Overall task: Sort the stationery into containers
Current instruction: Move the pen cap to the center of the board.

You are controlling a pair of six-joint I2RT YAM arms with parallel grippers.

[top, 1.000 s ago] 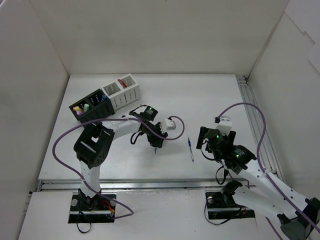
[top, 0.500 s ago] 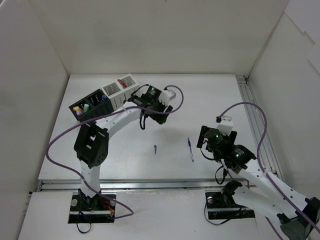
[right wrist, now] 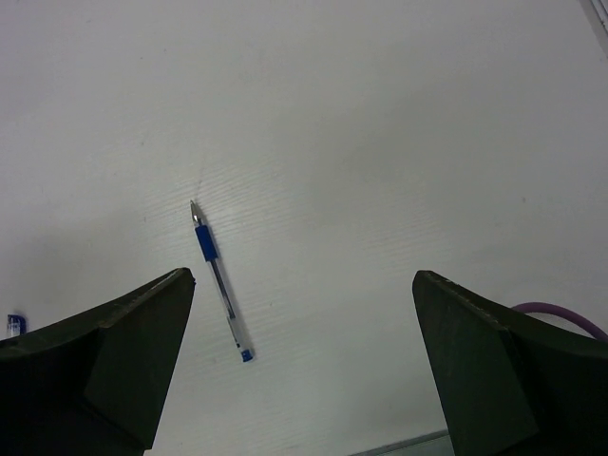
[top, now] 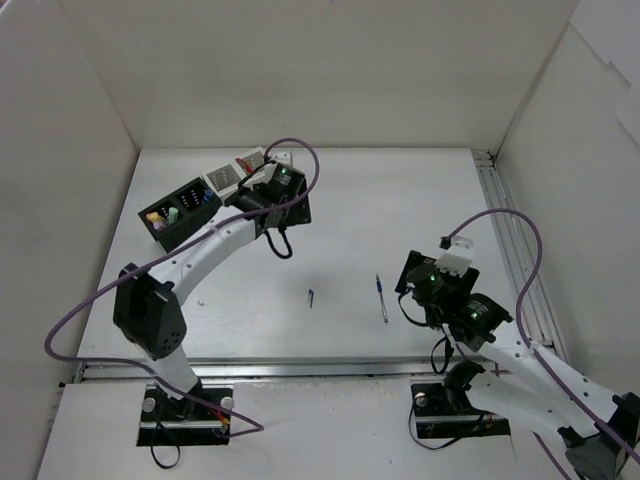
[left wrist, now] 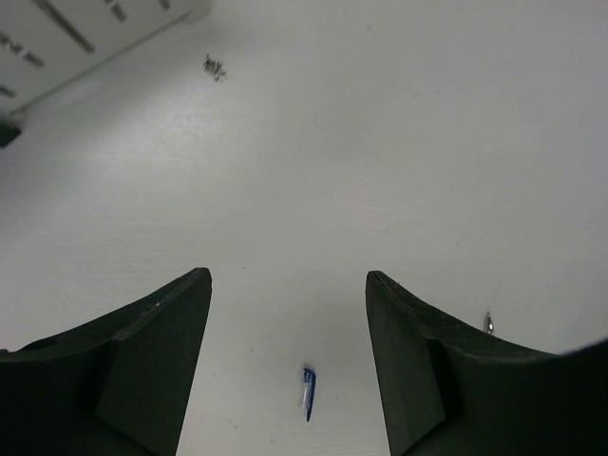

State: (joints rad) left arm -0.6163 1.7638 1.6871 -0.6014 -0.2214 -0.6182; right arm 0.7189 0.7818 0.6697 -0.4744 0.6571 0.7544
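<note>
Bright, even light comes down from overhead, so the white table (top: 420, 200) and the walls nearly wash out and the arms throw only faint, short shadows. In the wrist views the corners go grey. The left gripper (left wrist: 286, 275) has dark fingers (left wrist: 142, 370) that look underexposed and soft-edged, while the clear-blue pen (right wrist: 218, 280) stays fairly sharp.
</note>
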